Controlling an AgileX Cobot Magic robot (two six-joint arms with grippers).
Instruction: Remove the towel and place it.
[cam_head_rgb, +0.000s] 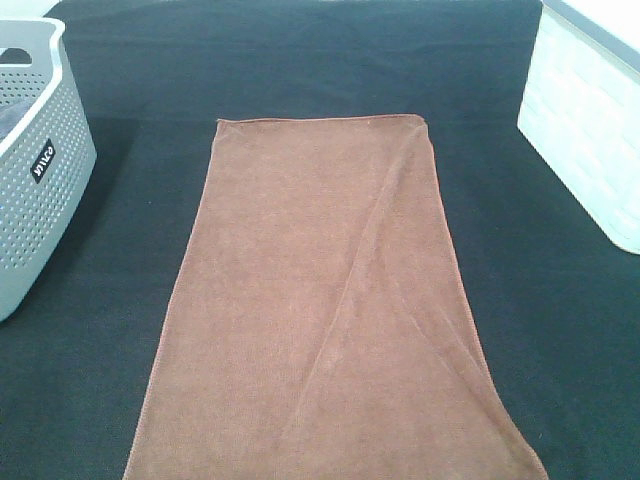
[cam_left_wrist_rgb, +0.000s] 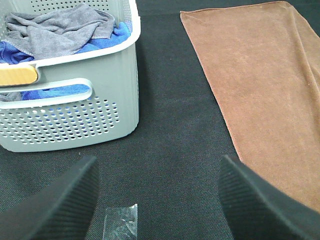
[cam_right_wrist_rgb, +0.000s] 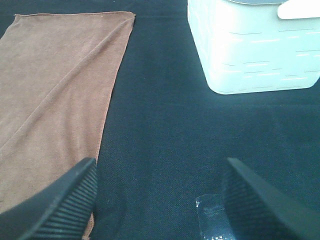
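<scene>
The rust-brown towel (cam_head_rgb: 320, 310) lies spread flat lengthwise on the black table cloth, with a long diagonal crease across it. It also shows in the left wrist view as the towel (cam_left_wrist_rgb: 265, 95) and in the right wrist view as the towel (cam_right_wrist_rgb: 55, 95). My left gripper (cam_left_wrist_rgb: 157, 200) hangs open over bare black cloth between the grey basket and the towel's edge. My right gripper (cam_right_wrist_rgb: 160, 200) stands open too, one fingertip (cam_right_wrist_rgb: 70, 200) over the towel's near edge. Neither gripper appears in the exterior high view, and neither holds anything.
A grey perforated basket (cam_head_rgb: 35, 170) stands at the left, holding grey and blue cloths (cam_left_wrist_rgb: 60, 30). A white basket (cam_head_rgb: 585, 130) stands at the right, also seen as the white basket (cam_right_wrist_rgb: 255, 50). Small clear tape patches (cam_left_wrist_rgb: 120, 222) (cam_right_wrist_rgb: 210, 215) lie on the black cloth.
</scene>
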